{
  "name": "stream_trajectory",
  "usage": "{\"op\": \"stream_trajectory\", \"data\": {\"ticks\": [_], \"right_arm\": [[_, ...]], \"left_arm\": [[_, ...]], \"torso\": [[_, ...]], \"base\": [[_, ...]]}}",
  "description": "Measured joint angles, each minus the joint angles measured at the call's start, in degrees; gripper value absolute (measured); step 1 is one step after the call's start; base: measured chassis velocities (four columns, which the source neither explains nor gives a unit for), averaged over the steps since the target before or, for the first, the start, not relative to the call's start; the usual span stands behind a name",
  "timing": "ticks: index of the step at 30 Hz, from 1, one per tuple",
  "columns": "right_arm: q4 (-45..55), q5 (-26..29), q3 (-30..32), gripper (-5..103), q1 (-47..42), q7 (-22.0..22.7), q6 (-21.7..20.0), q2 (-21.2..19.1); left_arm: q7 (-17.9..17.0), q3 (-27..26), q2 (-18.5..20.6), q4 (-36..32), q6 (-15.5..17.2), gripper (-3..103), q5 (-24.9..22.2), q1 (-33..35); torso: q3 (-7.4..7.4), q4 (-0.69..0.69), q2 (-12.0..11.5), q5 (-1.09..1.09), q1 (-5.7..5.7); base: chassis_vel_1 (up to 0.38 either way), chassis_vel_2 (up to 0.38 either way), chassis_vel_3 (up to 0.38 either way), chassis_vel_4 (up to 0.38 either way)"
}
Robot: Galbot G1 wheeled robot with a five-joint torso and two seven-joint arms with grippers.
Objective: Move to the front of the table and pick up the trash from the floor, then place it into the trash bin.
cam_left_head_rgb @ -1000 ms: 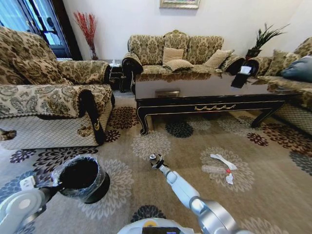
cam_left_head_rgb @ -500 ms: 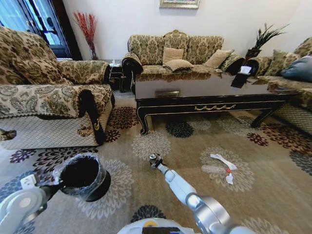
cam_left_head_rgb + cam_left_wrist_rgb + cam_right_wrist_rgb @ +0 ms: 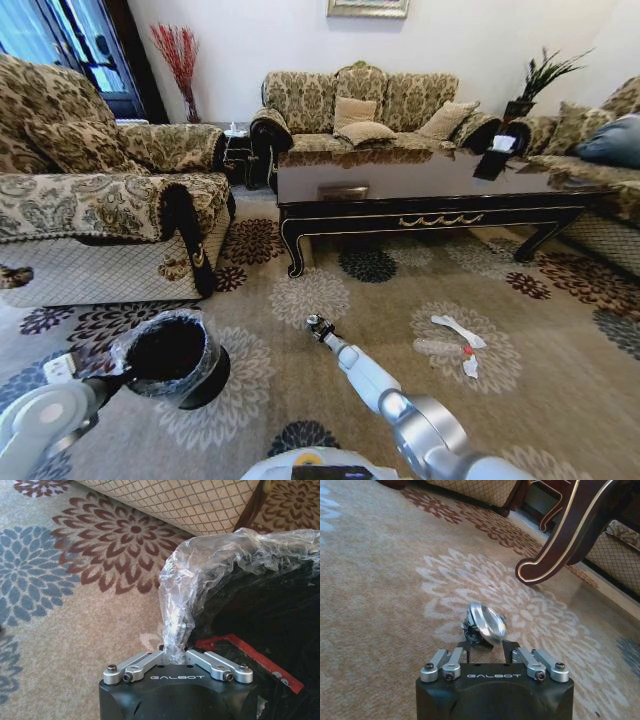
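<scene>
Head view: the left gripper (image 3: 174, 652) clamps the bin (image 3: 172, 358) by its bag rim, left of the right gripper (image 3: 485, 625), which is closing on a small shiny scrap (image 3: 486, 621). More trash (image 3: 455, 343) lies on the carpet (image 3: 300, 390) to the right, before the table (image 3: 420, 190).

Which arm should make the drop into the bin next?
Right. The right gripper is closing on a shiny trash piece, well to the right of the trash bin. The left gripper is busy clamping the bin's bag rim.

Patterned carpet (image 3: 330, 300) — trash (image 3: 455, 345) scattered on it, table (image 3: 420, 190) standing beyond.
</scene>
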Motion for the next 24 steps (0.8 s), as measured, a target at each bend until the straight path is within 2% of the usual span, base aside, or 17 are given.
{"op": "stream_trajectory", "data": {"ticks": [13,16,17,18,19,20,23,24], "right_arm": [[2.3,1.5,-1.8,18,-0.9,-0.1,-0.1,-0.9],[6.8,5.2,-4.5,29,-2.5,-1.4,-0.3,-2.5],[6.8,5.2,-4.5,29,-2.5,-1.4,-0.3,-2.5],[7.8,6.3,-5.0,36,-3.0,-1.9,-0.2,-2.9],[8.5,7.4,-5.5,36,-3.5,-2.6,0.0,-3.0],[9.2,8.3,-5.9,41,-4.0,-3.4,0.1,-3.2],[9.6,8.9,-6.1,52,-4.5,-4.5,0.9,-3.4],[9.7,9.0,-6.2,52,-4.6,-4.6,1.0,-3.4]], "left_arm": [[0.3,-0.4,-0.7,0.5,0.0,0,0.1,0.4],[0.3,-0.3,-0.6,0.4,0.0,0,0.1,0.2],[0.3,-0.3,-0.6,0.4,0.0,0,0.1,0.2],[0.3,-0.3,-0.6,0.4,0.0,0,0.1,0.1],[0.3,-0.3,-0.6,0.4,0.0,0,0.1,0.1],[0.3,-0.3,-0.5,0.4,0.0,0,0.1,0.0],[0.3,-0.2,-0.4,0.4,0.0,0,0.1,0.0],[0.3,-0.2,-0.4,0.4,0.0,0,0.1,0.0]], "torso": [[0.0,0.01,0.0,0.0,0.0],[0.0,-0.01,0.0,0.0,0.0],[0.0,-0.01,0.0,0.0,0.0],[0.0,0.0,0.0,0.0,0.0],[0.0,0.0,0.0,0.0,0.0],[0.0,0.0,0.0,0.01,0.0],[0.0,0.0,0.0,0.0,0.0],[0.0,0.0,0.0,0.0,0.0]], "base": [[0.0,0.0,0.0,0.0],[0.0,0.0,0.0,0.0],[0.0,0.0,0.0,0.0],[0.0,0.0,0.0,0.0],[0.0,0.0,0.0,0.0],[0.0,0.0,0.0,0.0],[0.0,0.0,0.0,0.0],[0.0,0.0,0.0,0.0]]}}
